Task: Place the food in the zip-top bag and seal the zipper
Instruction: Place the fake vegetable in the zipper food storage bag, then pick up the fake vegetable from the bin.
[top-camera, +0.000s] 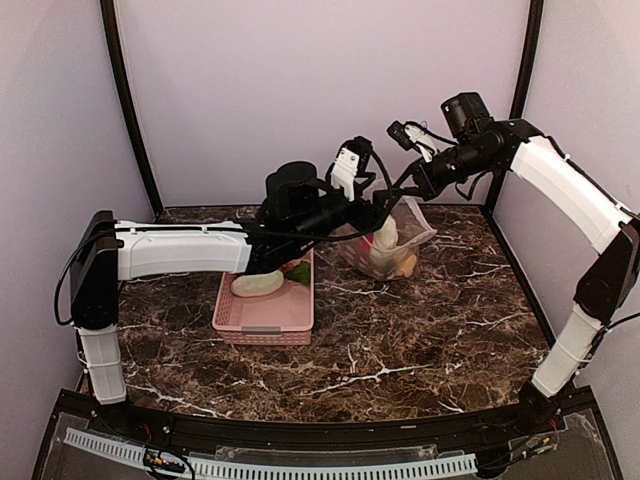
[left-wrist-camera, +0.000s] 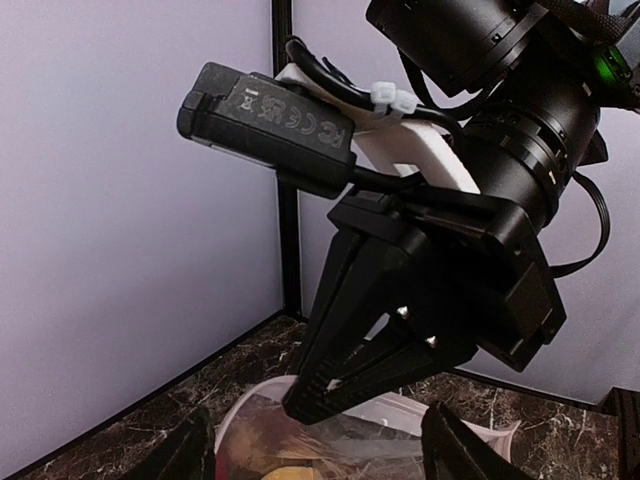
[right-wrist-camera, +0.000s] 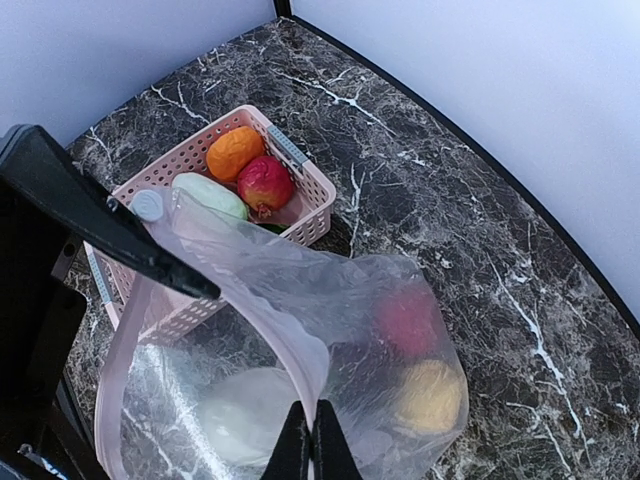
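Note:
The clear zip-top bag (top-camera: 395, 245) stands open to the right of the basket, with red (right-wrist-camera: 410, 320), yellow (right-wrist-camera: 430, 395) and white (right-wrist-camera: 240, 425) food inside. My right gripper (right-wrist-camera: 310, 445) is shut on the bag's rim, pinching the pinkish zipper (right-wrist-camera: 270, 310) and holding the mouth up. My left gripper (left-wrist-camera: 325, 455) hovers over the mouth with its fingers (left-wrist-camera: 190, 450) wide apart and nothing between them. From above, the left gripper (top-camera: 376, 217) and right gripper (top-camera: 400, 198) sit close together over the bag. More food lies in the basket: an orange piece (right-wrist-camera: 233, 152), a red one (right-wrist-camera: 264, 182) and a pale one (right-wrist-camera: 208, 195).
The pink slotted basket (top-camera: 262, 322) sits left of the bag on the marble table, under the left forearm. Walls with black corner posts (top-camera: 128, 110) close in the back and sides. One left finger (right-wrist-camera: 100, 225) crosses in front of the basket in the right wrist view.

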